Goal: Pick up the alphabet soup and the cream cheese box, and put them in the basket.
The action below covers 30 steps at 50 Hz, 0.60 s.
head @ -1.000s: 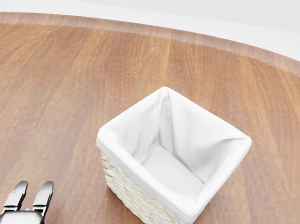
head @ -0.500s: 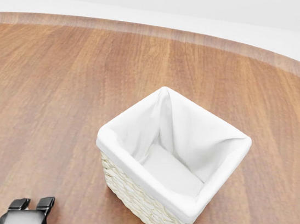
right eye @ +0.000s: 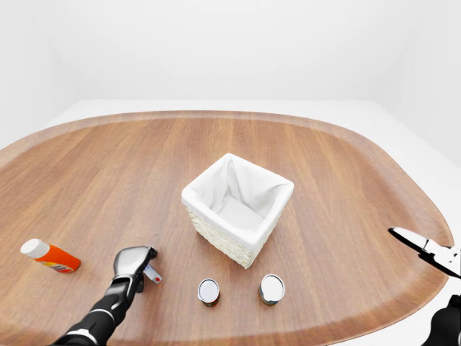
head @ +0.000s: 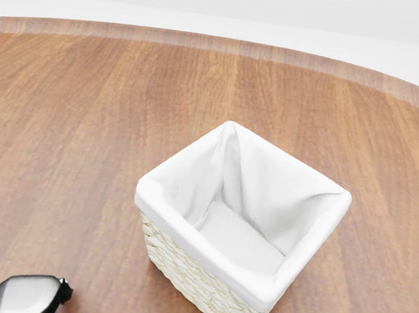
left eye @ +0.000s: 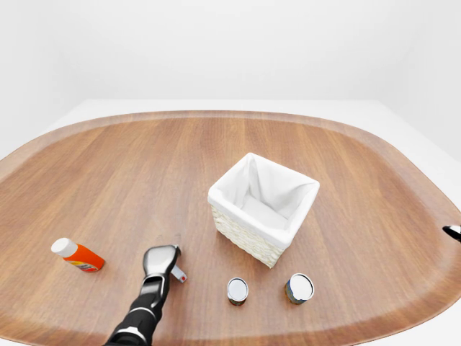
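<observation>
**Left hand down over a small box, cans waiting beside the basket**

Two small cans (left eye: 237,290) stand upright on the bench (left eye: 130,166), just below the basket (left eye: 263,209) in the left-eye view; which one is the alphabet soup cannot be told. Either should be rigid, smooth and fairly weighty, best gripped round its side wall. Under the left hand (left eye: 161,261) peeks a small red-and-white item (left eye: 178,273), possibly the cream cheese box: light, stiff, best pinched across its narrow faces. The fingers curl downward over it; a firm hold cannot be confirmed. The right hand (right eye: 426,250) hangs at the right edge, fingers apparently spread, empty, well away from both cans. An orange bottle (left eye: 78,254) lies far left.
</observation>
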Motion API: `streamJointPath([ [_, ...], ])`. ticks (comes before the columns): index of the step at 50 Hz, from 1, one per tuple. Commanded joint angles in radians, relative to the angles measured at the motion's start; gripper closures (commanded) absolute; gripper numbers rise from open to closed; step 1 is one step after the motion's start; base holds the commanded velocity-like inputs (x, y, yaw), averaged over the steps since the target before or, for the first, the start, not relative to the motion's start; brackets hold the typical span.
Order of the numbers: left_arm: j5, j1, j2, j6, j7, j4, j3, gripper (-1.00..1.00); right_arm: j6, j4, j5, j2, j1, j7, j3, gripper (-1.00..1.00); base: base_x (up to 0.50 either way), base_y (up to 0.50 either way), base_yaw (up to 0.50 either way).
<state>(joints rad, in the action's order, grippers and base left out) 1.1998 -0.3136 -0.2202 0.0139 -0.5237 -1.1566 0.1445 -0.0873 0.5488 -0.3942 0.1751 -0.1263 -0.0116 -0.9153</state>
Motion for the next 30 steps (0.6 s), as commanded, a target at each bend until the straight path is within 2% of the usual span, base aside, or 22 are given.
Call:
streamJointPath([
  [1,0.005,0.23,-0.022,0.032,0.0,0.205,-0.004,1.0,0.0,0.004,-0.003,0.002,0.0,0.002,-0.001,-1.0,0.0,0.0,0.0],
  [4,0.023,0.269,-0.023,0.048,0.004,0.302,-0.02,1.0,0.0,0.004,0.0,0.002,0.001,0.002,0.0,-1.0,0.0,0.0,0.0],
  [12,0.068,0.377,-0.02,0.068,0.096,0.532,-0.054,1.0,0.0,0.001,0.001,0.002,0.001,0.001,-0.001,-1.0,0.0,0.0,0.0],
  [21,0.105,0.429,-0.005,0.07,0.158,0.69,-0.096,1.0,0.0,0.006,-0.001,0.0,0.0,-0.001,-0.004,-1.0,0.0,0.0,0.0],
  [30,0.082,0.439,0.01,0.067,0.136,0.739,-0.137,1.0,0.0,0.002,0.003,-0.001,-0.001,-0.003,-0.001,-1.0,0.0,0.0,0.0],
])
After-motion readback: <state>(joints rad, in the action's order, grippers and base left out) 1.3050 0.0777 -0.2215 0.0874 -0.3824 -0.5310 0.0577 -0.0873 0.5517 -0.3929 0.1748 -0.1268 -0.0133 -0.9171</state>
